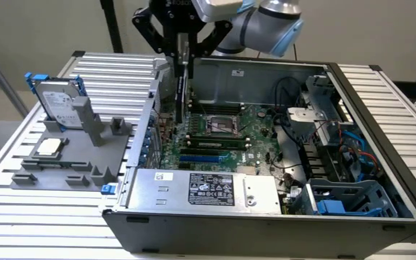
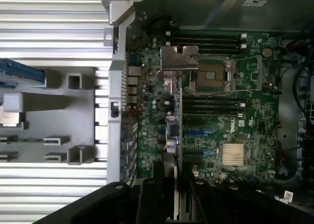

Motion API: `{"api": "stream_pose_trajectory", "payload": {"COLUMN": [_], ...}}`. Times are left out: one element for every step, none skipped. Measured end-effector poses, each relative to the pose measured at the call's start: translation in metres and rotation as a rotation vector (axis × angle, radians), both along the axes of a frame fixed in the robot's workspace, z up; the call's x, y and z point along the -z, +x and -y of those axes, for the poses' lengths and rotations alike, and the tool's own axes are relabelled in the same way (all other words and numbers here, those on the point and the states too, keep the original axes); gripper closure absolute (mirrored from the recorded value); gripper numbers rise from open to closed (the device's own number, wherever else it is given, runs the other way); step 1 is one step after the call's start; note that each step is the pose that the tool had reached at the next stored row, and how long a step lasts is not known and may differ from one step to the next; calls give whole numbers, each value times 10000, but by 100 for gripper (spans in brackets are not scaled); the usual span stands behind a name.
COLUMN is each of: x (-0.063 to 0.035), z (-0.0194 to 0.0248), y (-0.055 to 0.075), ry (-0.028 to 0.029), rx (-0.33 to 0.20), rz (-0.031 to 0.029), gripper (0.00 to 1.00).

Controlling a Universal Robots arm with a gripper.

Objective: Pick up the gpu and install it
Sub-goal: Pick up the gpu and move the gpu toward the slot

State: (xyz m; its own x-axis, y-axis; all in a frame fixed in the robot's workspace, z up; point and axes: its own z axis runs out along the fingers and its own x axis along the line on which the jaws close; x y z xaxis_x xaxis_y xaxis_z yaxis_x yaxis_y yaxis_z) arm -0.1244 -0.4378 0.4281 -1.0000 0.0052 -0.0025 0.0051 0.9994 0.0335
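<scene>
Above the motherboard [image 1: 260, 123], the hand [image 1: 184, 51] clasps the upright gpu [image 1: 182, 89].

Desk: ribbed aluminium slats [image 1: 34, 216].
On it: open computer case [image 1: 266, 235]; grey parts holder [image 1: 78, 157] beside it.

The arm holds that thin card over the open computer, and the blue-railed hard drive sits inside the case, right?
Not quite. The gripper does hold the gpu over the open case, but the hard drive stands in the grey holder outside it, as the exterior view shows.
</scene>
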Motion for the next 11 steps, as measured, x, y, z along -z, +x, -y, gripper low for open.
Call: {"api": "stream_pose_trajectory", "payload": {"x": [9,17,24,32,41,49,59,71,84,100,117], "z": [0,0,0,0,0,0,0,-1,-2,-4,-8], "y": [45,91,135,181,227,272,319,363,410,453,493], "ry": [-20,-46,-75,-106,-133,-156,-172,-182,-187,-188,-189], "rx": [0,-1,0,3,6,7,9,10,12,16,25], "rz": [1,0,0,-1,1,0,0,0,-1,0,-1], "gripper": [100,100,100,100,100,100,100,100,100,100,100]}}
